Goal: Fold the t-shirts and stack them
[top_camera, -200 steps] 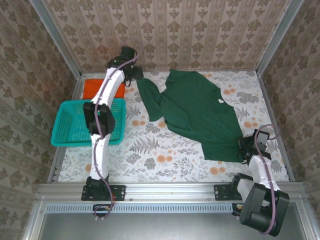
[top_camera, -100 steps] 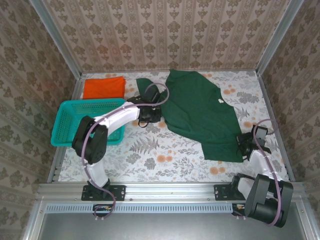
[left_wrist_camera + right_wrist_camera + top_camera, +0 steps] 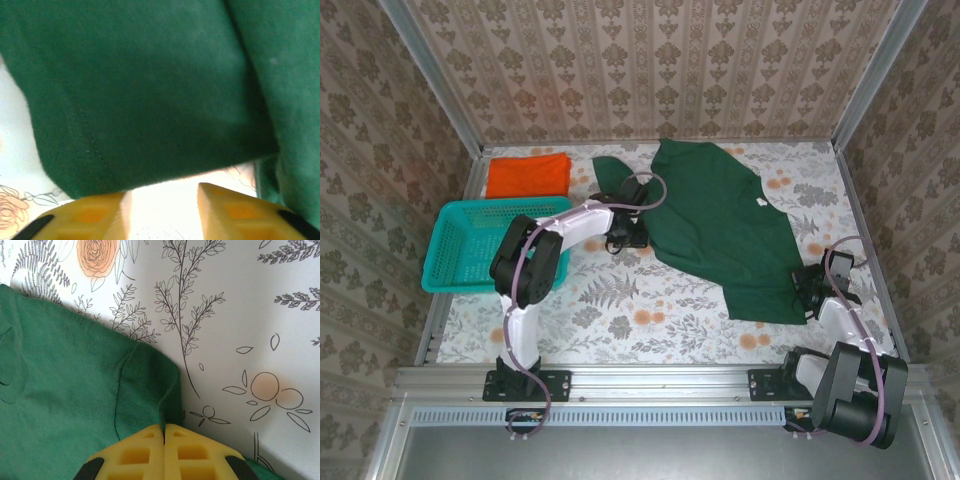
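Observation:
The dark green t-shirt (image 3: pixel 720 225) lies spread flat across the middle and right of the table. The orange t-shirt (image 3: pixel 527 175) sits folded at the back left. My left gripper (image 3: pixel 623 236) is low at the near edge of the green shirt's left sleeve (image 3: pixel 150 100). Its jaws (image 3: pixel 162 192) stand open over bare table, with the sleeve hem just ahead of the tips. My right gripper (image 3: pixel 807 295) is at the shirt's near right corner. In the right wrist view it (image 3: pixel 164 426) is shut on a pinched fold of that green corner (image 3: pixel 145 380).
A teal mesh basket (image 3: pixel 470 250) stands at the left edge, overhanging the table beside my left arm's elbow. Patterned walls close in the back and both sides. Flowered tablecloth (image 3: pixel 650 310) shows in front of the green shirt.
My left gripper has left the back left corner, where it was at the sleeve tip, and come down to the sleeve's near hem. The sleeve now lies flat. The right gripper has barely moved.

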Action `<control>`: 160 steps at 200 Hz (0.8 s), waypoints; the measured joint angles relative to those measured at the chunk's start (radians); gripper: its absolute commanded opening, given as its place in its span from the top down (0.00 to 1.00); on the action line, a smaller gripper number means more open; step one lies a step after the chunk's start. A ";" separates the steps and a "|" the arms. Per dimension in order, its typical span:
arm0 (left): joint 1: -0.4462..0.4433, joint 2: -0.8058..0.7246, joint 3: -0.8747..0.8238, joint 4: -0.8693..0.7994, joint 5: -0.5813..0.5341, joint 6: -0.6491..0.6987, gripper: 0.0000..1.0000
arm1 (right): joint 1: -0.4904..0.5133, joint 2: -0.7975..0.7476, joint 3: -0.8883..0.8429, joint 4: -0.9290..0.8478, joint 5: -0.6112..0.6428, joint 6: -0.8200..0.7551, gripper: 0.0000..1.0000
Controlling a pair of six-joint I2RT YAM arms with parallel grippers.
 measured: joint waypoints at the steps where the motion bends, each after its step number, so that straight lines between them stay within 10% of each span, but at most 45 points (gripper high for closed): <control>1: 0.001 0.000 0.001 0.000 0.000 -0.003 0.52 | 0.000 0.000 0.000 0.000 0.000 0.000 1.00; 73: 0.037 0.073 0.091 -0.038 -0.083 0.045 0.44 | 0.000 0.010 0.004 0.003 0.000 -0.003 1.00; 140: 0.043 0.082 0.104 -0.047 -0.148 0.077 1.00 | 0.000 0.010 0.025 0.002 0.000 -0.006 1.00; 160: 0.058 0.074 0.098 -0.039 -0.151 0.086 1.00 | 0.000 0.010 0.036 -0.005 0.000 -0.007 1.00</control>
